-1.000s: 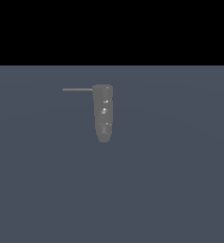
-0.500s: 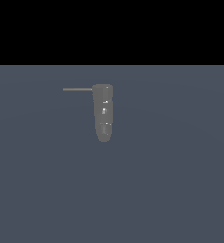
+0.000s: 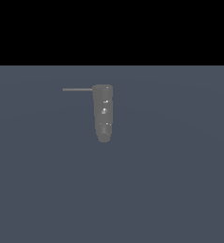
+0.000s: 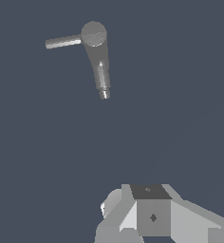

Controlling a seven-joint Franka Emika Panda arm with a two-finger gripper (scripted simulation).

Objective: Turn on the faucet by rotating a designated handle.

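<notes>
In the exterior view the faucet (image 3: pixel 103 113) sits in the upper middle of the frame on a plain blue-grey surface (image 3: pixel 171 190), its long axis running up and down the picture, flat end at the top and tapered, rounded end pointing to the bottom. A few light specks mark its side. The handle (image 3: pixel 77 89), a thin straight rod, sticks out level from the faucet's top toward the exterior view's left, at a right angle to the column. In the wrist view the faucet (image 4: pixel 98 59) appears in the upper part of the frame, seen from above its round cap, with the handle (image 4: pixel 62 42) reaching sideways from that cap. Only a blocky grey part of the gripper (image 4: pixel 152 216) shows at the lower edge of that view, well apart from the faucet; the jaws themselves are out of sight, so whether they are spread or pressed together cannot be told, and nothing is seen held or touched.
</notes>
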